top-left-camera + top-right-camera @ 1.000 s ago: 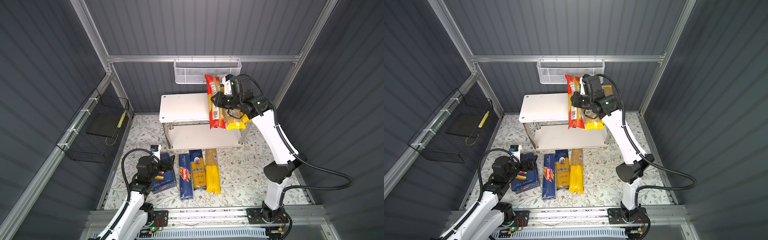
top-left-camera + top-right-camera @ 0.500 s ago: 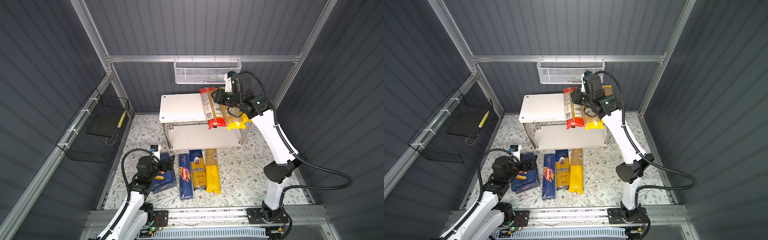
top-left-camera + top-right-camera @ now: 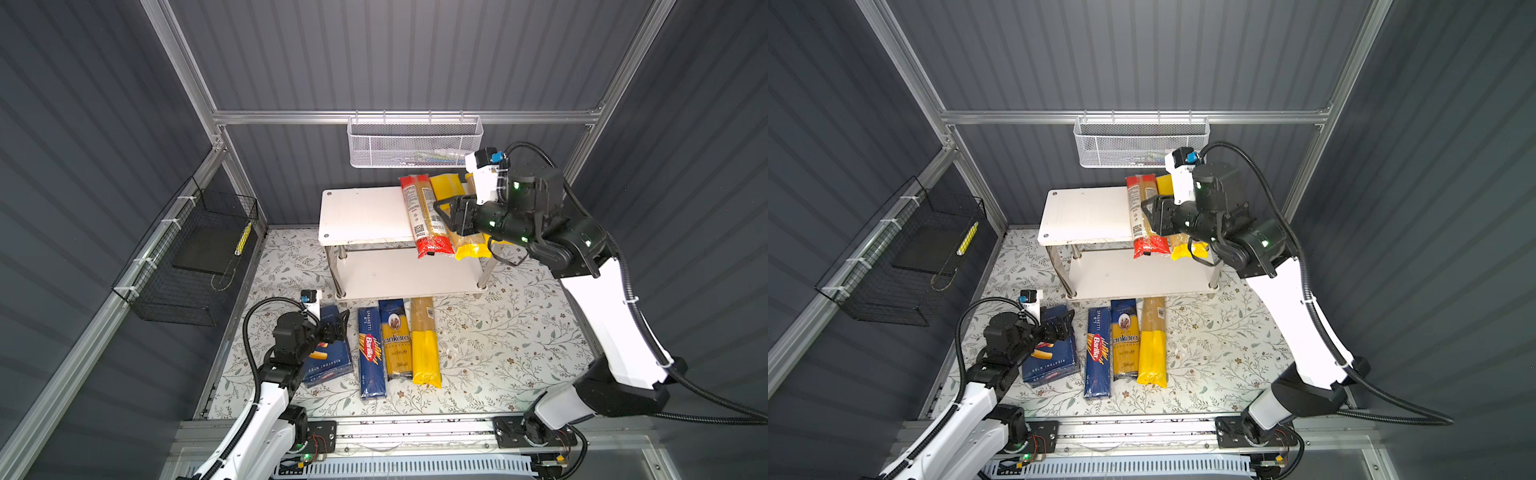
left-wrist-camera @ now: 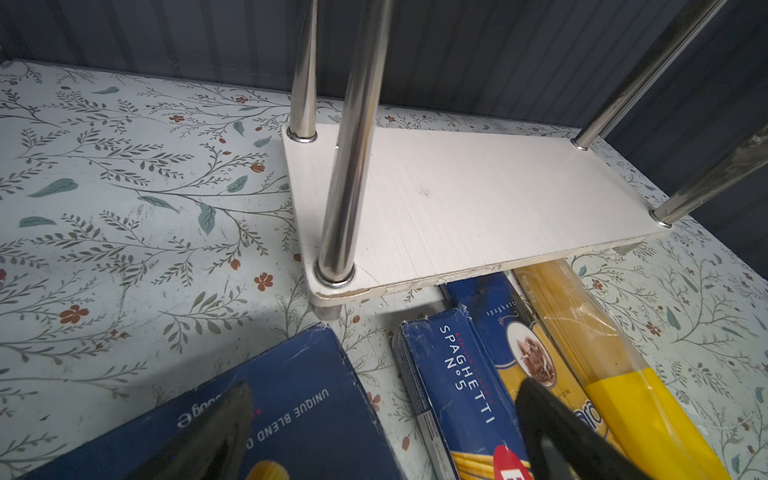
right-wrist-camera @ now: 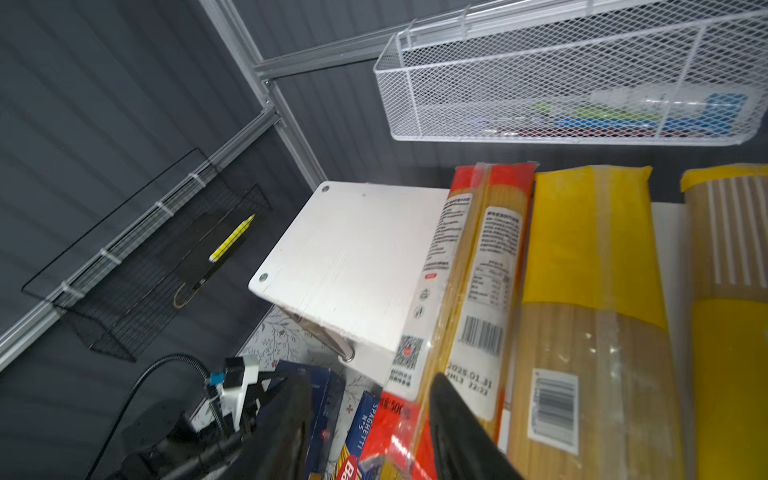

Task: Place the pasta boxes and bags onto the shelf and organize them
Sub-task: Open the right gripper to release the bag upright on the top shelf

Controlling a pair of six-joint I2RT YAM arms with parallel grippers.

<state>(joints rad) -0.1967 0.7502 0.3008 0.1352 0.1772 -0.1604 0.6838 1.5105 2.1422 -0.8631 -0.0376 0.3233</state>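
The red-and-clear bag [image 3: 419, 208] [image 5: 469, 270] lies flat on the top tier of the white shelf [image 3: 361, 212], its near end hanging over the front edge. Two yellow bags [image 3: 449, 189] [image 5: 590, 257] lie to its right, partly hidden by my arm. My right gripper [image 3: 442, 216] [image 5: 365, 415] hovers over the red bag's near half, open. On the floor in front of the shelf lie the rigatoni box [image 3: 330, 361], spaghetti box [image 3: 371, 353], ankara bag [image 3: 397, 345] and a yellow bag [image 3: 424, 345]. My left gripper [image 3: 338, 326] [image 4: 384, 415] hangs open over the rigatoni box's far end.
A white mesh basket [image 3: 411, 143] hangs on the back wall just above the shelf and my right wrist. A black wire basket [image 3: 187, 257] is fixed to the left wall. The shelf's lower tier [image 4: 478, 199] is bare, with chrome legs [image 4: 353, 145] at its corners.
The red bag, held tilted up a second ago, has dropped flat onto the top tier beside the yellow bags. My right jaws have opened off it. The left arm has not moved.
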